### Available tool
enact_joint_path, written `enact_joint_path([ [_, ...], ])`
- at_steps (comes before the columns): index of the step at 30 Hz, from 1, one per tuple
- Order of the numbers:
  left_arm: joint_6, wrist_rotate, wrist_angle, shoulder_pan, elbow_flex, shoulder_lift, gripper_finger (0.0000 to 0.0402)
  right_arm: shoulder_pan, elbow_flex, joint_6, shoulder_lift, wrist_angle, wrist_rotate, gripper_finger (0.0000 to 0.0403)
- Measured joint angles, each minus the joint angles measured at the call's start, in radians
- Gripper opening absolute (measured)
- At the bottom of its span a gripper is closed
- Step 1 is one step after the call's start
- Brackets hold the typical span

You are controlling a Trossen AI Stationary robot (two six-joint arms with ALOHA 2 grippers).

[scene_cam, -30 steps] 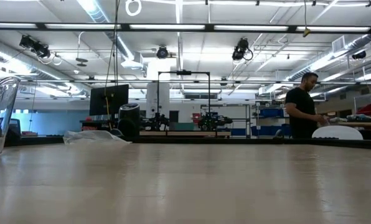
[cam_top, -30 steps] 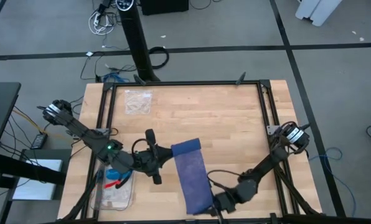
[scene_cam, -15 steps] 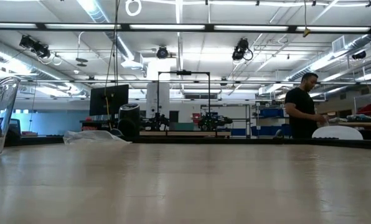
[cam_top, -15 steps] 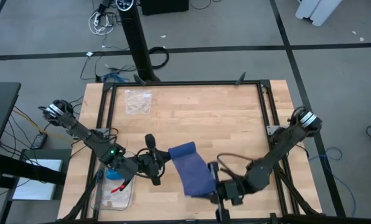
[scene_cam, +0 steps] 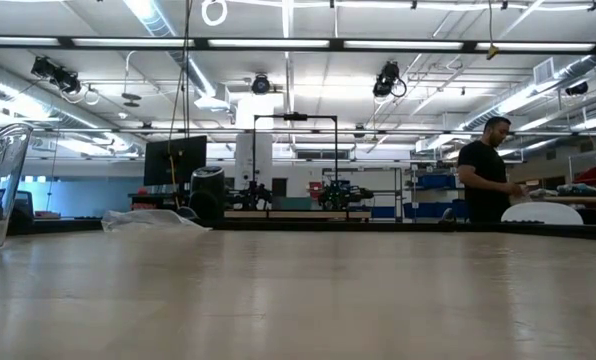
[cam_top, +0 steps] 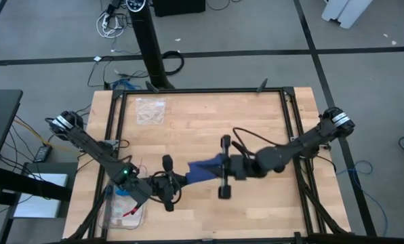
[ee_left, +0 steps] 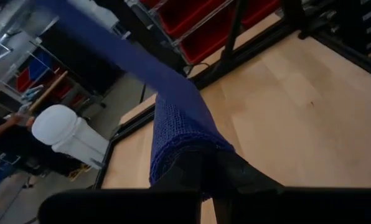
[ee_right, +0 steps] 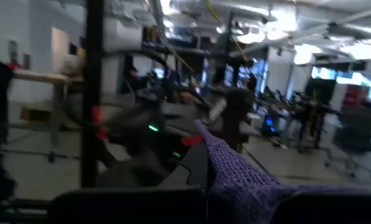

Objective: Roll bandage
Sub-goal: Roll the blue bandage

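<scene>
High view: no legible writing on the bandage (cam_top: pixel 203 170).

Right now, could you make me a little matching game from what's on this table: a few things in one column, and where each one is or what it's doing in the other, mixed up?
Things:
1. bandage
2. left gripper
3. right gripper
4. clear bag

Places or states:
A. lying alone at the table's far left corner
B. shut on the bandage's end nearer the table's right side
C. stretched between the two grippers
D. shut on the bandage's end nearer the front left

Pairs: 1-C, 2-D, 3-B, 4-A
</scene>
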Motion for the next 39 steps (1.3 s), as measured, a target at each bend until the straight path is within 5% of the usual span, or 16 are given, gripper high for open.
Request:
enact_joint_path([
  [12,0.018,0.052,0.056,-0.011,0.0,0.006,0.0016,-0.124,-0.001,0.231,0.002,-0.316,-0.013,0.0008],
  [21,0.066,0.12,0.126,-0.011,0.0,0.006,0.0016,-0.142,-0.002,0.432,0.002,-0.544,-0.013,0.0086],
  [29,0.065,0.13,0.125,-0.009,0.0,0.006,0.0016,-0.142,-0.002,0.525,0.002,-0.54,-0.012,0.0169],
  [39,0.063,0.134,0.124,-0.009,0.0,0.006,0.0016,-0.142,-0.002,0.564,-0.009,-0.517,-0.109,0.0187],
])
